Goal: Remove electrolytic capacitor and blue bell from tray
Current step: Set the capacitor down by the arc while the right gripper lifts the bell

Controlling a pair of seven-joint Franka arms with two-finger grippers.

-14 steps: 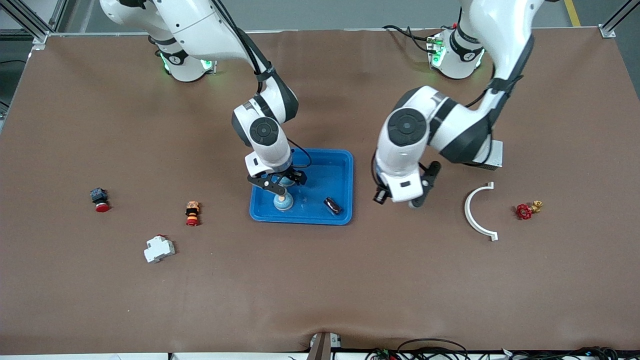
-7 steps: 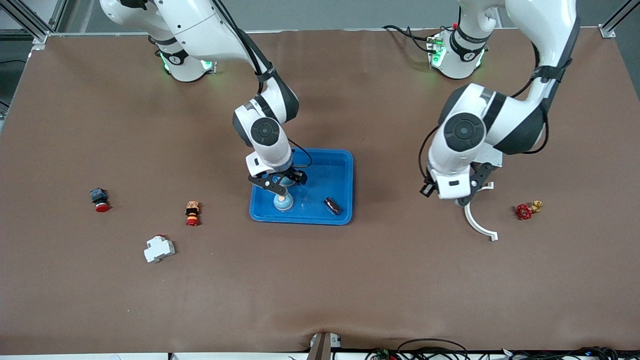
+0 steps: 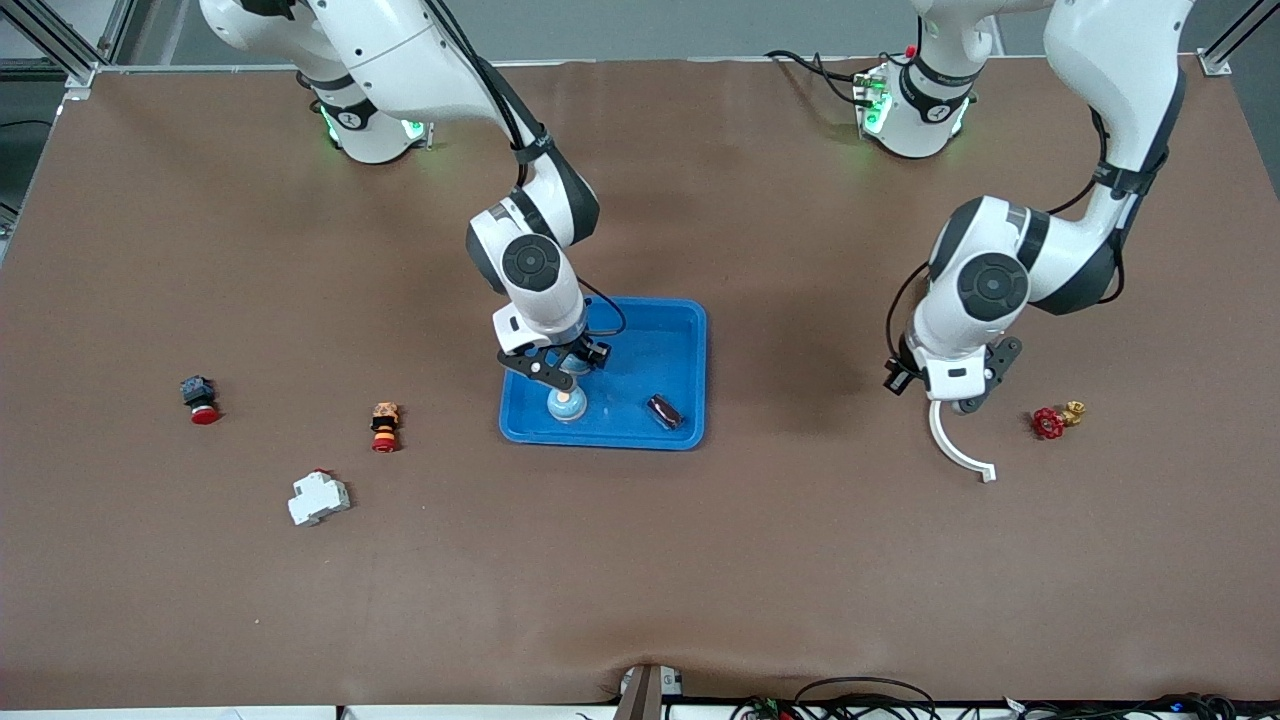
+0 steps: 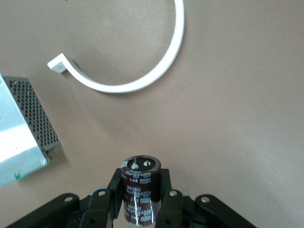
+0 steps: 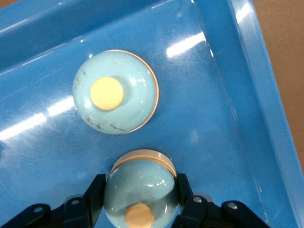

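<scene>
My right gripper [image 3: 570, 368] is over the blue tray [image 3: 680, 330], at the end toward the right arm. It is shut on a light blue bell [image 5: 140, 190] with a tan knob. A second light blue bell [image 3: 566, 404] stands in the tray just below it and also shows in the right wrist view [image 5: 115, 92]. A dark capacitor [image 3: 665, 411] lies in the tray's near corner. My left gripper [image 3: 960, 404] is over the white curved piece [image 3: 955, 450] and is shut on another dark capacitor [image 4: 141, 187].
A red valve [image 3: 1047, 422] lies toward the left arm's end. A white breaker [image 3: 318, 497], an orange-red button [image 3: 384, 425] and a red-capped switch [image 3: 198, 398] lie toward the right arm's end. A perforated metal box [image 4: 21, 137] shows in the left wrist view.
My left arm has swung from beside the tray toward its own end of the table and is now over the white curved piece, capacitor in its grip. My right gripper has barely moved.
</scene>
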